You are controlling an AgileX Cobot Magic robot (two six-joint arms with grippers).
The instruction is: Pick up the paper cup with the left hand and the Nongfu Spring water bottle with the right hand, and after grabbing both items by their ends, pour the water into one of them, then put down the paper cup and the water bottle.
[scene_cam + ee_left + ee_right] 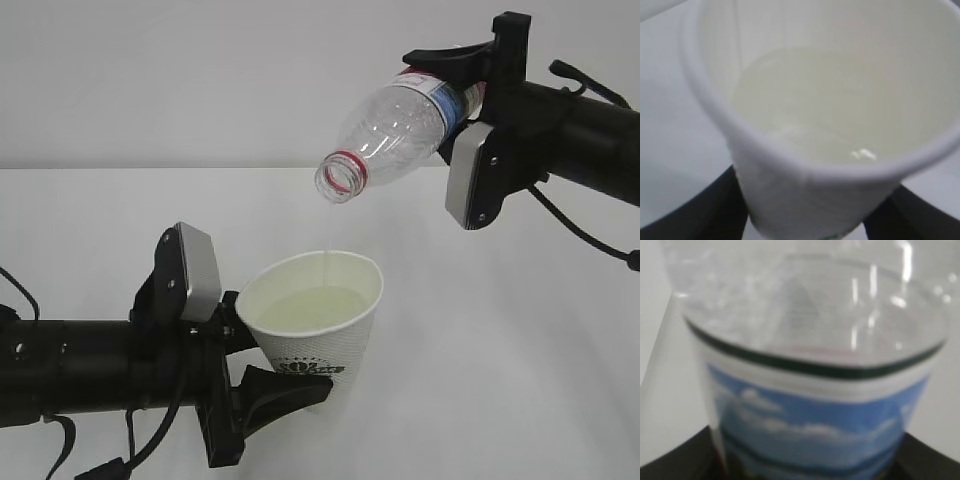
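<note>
Nearest the exterior camera, the left hand (262, 362), a black gripper with a silver-grey plate on a black tubular arm, has its jaws pressed against the lower part of the small white tapered paper cup (318, 322) with a dark green printed logo, holding it upright above the white table (520, 380). Pale, clear water (312, 308) fills much of the cup, and the left wrist view shows its surface (840, 107) inside the white rim. Up and to the right, the right hand (468, 82), a matching black gripper on a cabled arm, clamps the labelled base end of the clear ribbed plastic Nongfu Spring water bottle (400, 125). That bottle is tilted neck-down, its open mouth with the red ring above the cup, well apart from it, and a thin stream falls into the cup.
</note>
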